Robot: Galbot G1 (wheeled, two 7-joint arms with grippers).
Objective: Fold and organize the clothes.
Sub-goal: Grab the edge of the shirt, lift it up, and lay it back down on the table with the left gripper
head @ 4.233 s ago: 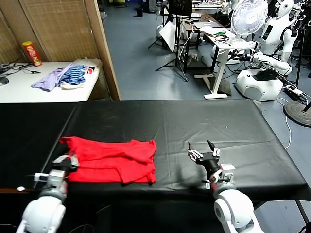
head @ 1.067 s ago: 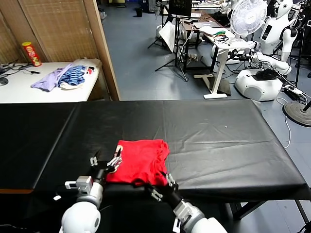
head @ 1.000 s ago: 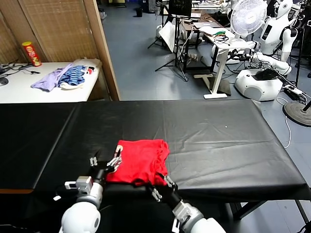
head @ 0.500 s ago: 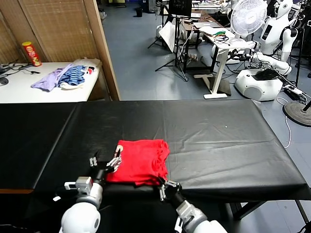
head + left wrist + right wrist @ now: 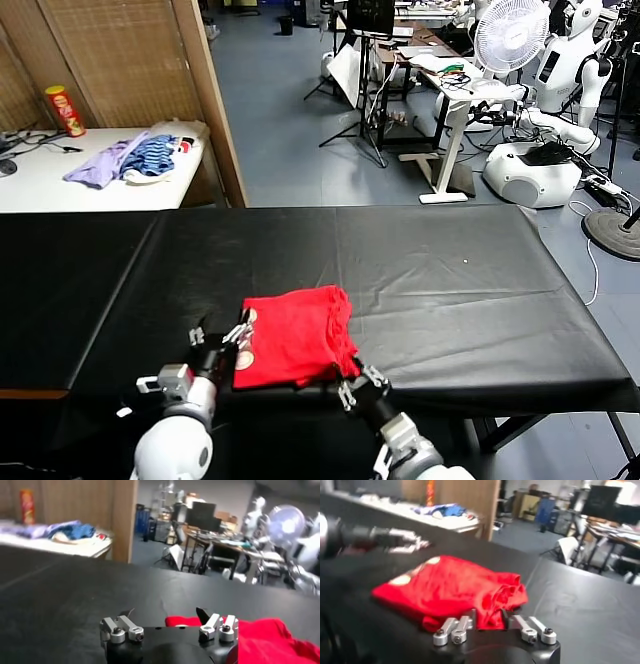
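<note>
The black worktop [image 5: 450, 270] carries the red T-shirt [image 5: 295, 335] near its front edge, already folded into a small packet, so only tidying seems left. The left claw [image 5: 222, 345] stands spread at the shirt's left edge, and the right claw [image 5: 357, 388], released and empty, sits at its front right corner.

one red t-shirt [image 5: 295, 334], two tools: left tool [image 5: 218, 340], right tool [image 5: 360, 385]
</note>
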